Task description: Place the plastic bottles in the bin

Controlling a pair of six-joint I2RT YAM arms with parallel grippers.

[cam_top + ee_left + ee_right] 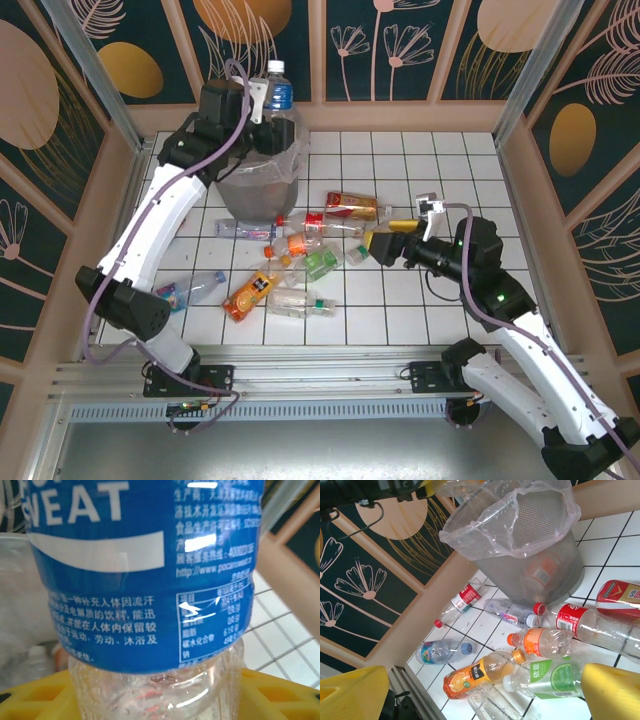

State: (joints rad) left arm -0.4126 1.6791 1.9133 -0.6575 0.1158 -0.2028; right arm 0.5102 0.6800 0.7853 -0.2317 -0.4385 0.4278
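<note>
One blue bottle [279,90] is up in the air, upright, white cap on top, and the left end effector [262,102] has it clamped above the bin [262,175]. On the left wrist camera we're right up close: blue label with white lettering, clear ribbed body below, and yellow fingers [35,695] on either side. That's a solid grip on the blue bottle.

Down below, the grey mesh bin stands on the far left of the tiled bench [450,170], with its clear bag [520,515] puffed out over the rim.

Plenty more lie loose on the bench, just in front of the bin. A red bottle [318,222] lies on its side, with an orange bottle [250,292] nearer the arms and a green bottle [322,263] between them. Others are scattered around them, and one lies further off to the left.

Over on the right, the right end effector [388,238] sits high at the edge of that scatter, jaws spread wide with nothing between them. Its wrist camera looks across the red bottle [575,620] and the green bottle [550,677] towards the bin [530,570].
</note>
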